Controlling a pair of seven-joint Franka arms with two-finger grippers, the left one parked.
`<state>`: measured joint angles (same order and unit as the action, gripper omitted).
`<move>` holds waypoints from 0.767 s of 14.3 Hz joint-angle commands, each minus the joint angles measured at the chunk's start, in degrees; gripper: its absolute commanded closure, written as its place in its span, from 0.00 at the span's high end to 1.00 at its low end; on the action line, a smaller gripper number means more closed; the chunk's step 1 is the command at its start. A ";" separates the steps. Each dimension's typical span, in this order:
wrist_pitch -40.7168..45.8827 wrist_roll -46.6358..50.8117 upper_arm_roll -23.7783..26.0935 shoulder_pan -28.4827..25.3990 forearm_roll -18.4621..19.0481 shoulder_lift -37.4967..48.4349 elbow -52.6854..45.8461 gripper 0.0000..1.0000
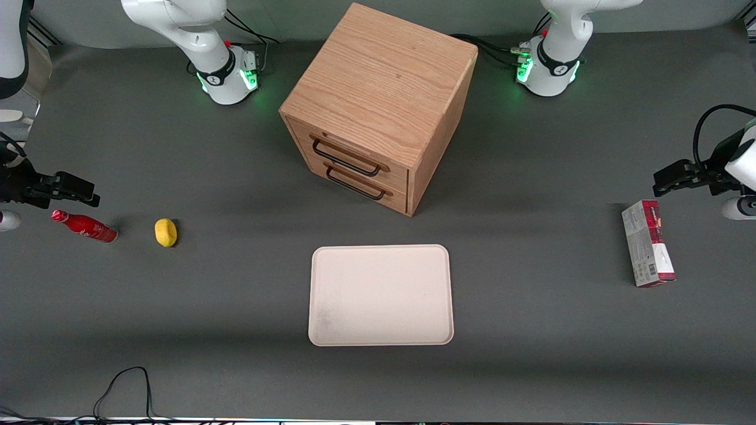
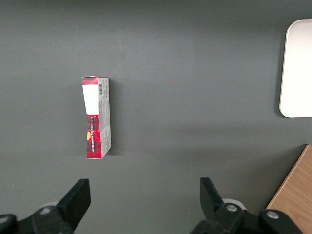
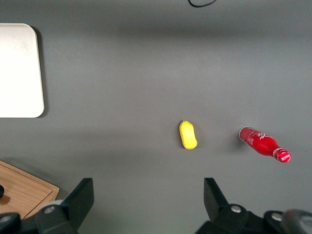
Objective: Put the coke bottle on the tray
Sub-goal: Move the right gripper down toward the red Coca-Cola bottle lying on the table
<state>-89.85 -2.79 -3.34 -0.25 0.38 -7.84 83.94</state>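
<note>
The coke bottle (image 1: pixel 85 226), small, slim and all red, lies on its side on the grey table at the working arm's end. It also shows in the right wrist view (image 3: pixel 263 144). The cream-white tray (image 1: pixel 381 295) lies flat at the table's middle, nearer the front camera than the wooden cabinet, with nothing on it; one end of it shows in the right wrist view (image 3: pixel 19 70). My gripper (image 1: pixel 82 195) hovers above the table just beside the bottle's cap end, slightly farther from the front camera. It is open wide and empty (image 3: pixel 147 190).
A yellow lemon (image 1: pixel 166 232) lies between bottle and tray, also in the right wrist view (image 3: pixel 188 135). A wooden two-drawer cabinet (image 1: pixel 378 106) stands mid-table. A red-and-grey carton (image 1: pixel 648 251) lies toward the parked arm's end. A black cable (image 1: pixel 124 383) loops near the front edge.
</note>
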 commanded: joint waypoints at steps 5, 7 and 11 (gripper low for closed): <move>0.91 0.51 -0.44 -0.11 0.93 0.55 -0.10 1.00; 0.82 -6.84 -2.36 1.56 0.76 0.38 0.34 1.00; -0.85 -17.31 -12.28 1.74 0.14 -0.86 0.34 1.00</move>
<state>-89.89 -14.25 -11.61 1.51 0.72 -8.35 84.11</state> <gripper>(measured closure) 0.000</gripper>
